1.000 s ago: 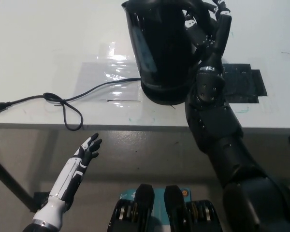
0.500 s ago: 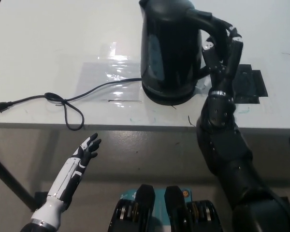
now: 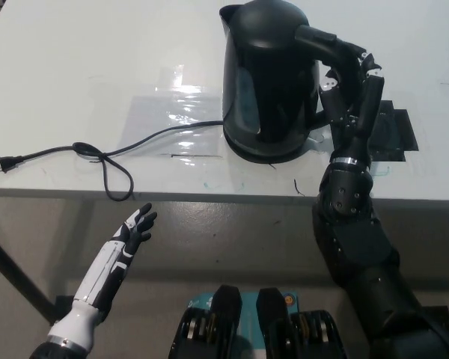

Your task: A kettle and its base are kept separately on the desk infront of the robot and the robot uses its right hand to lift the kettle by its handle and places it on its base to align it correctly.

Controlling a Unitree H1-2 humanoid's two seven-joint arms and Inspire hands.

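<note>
The black kettle (image 3: 269, 82) stands upright on its round base (image 3: 263, 155), of which only the lower rim shows beneath the body. My black right hand (image 3: 350, 86) is at the kettle's right side with its fingers curled round the handle (image 3: 331, 43). My white left hand (image 3: 135, 230) rests open below the table's front edge at the lower left, holding nothing.
The base's black power cord (image 3: 108, 161) loops leftward across the white table (image 3: 75, 67) and ends in a plug (image 3: 1, 163). A clear taped sheet (image 3: 168, 123) lies left of the kettle. A black tape patch (image 3: 396, 131) lies right of the hand.
The kettle came down from a tilted, raised pose and shifted right, now sitting upright on the base. My right hand moved down with it. The left hand stayed put.
</note>
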